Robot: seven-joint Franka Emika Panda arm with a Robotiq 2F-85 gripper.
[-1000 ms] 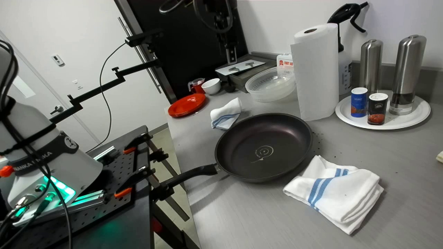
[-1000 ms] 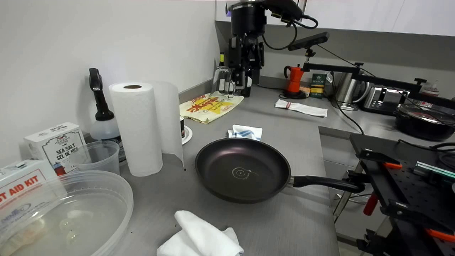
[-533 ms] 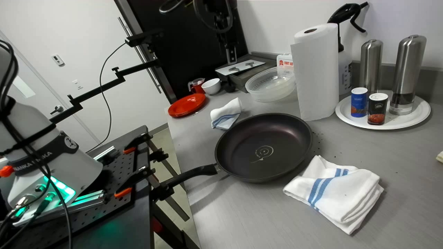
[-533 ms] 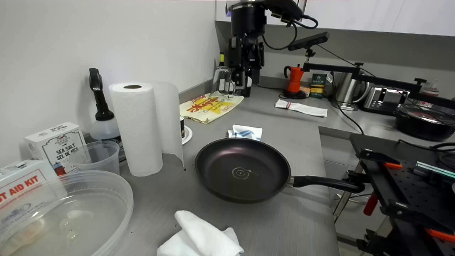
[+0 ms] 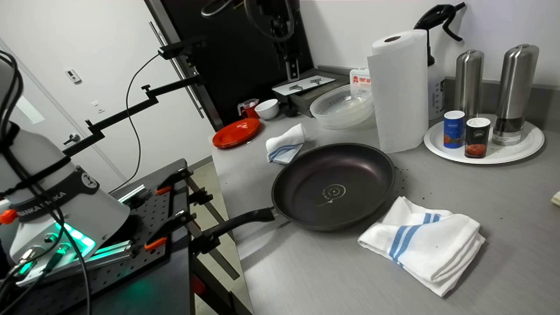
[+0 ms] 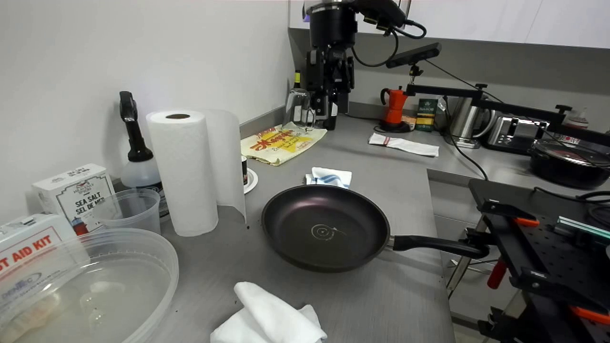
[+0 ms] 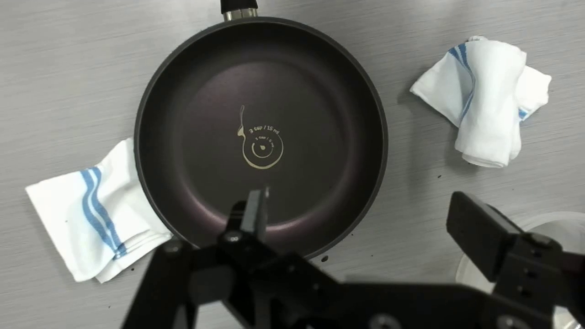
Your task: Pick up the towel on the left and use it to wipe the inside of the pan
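Observation:
The black pan (image 5: 334,197) rests on the grey counter, also shown in an exterior view (image 6: 326,228) and the wrist view (image 7: 292,114). One white, blue-striped towel (image 7: 491,100) lies bunched and rolled beside it, also in both exterior views (image 5: 286,144) (image 6: 271,319). A second blue-striped towel (image 7: 91,214) lies folded flat against the pan's opposite side, also in both exterior views (image 5: 428,249) (image 6: 329,177). My gripper (image 7: 361,210) is open with nothing between its fingers. It hangs high above the counter, also in an exterior view (image 6: 332,107).
A paper towel roll (image 5: 400,96), a clear plastic tub (image 5: 343,109) and a white plate (image 5: 533,140) with grinders and small jars stand along the wall. Red plates (image 5: 236,132) sit near the counter's front edge. The pan handle (image 6: 438,244) reaches past that edge.

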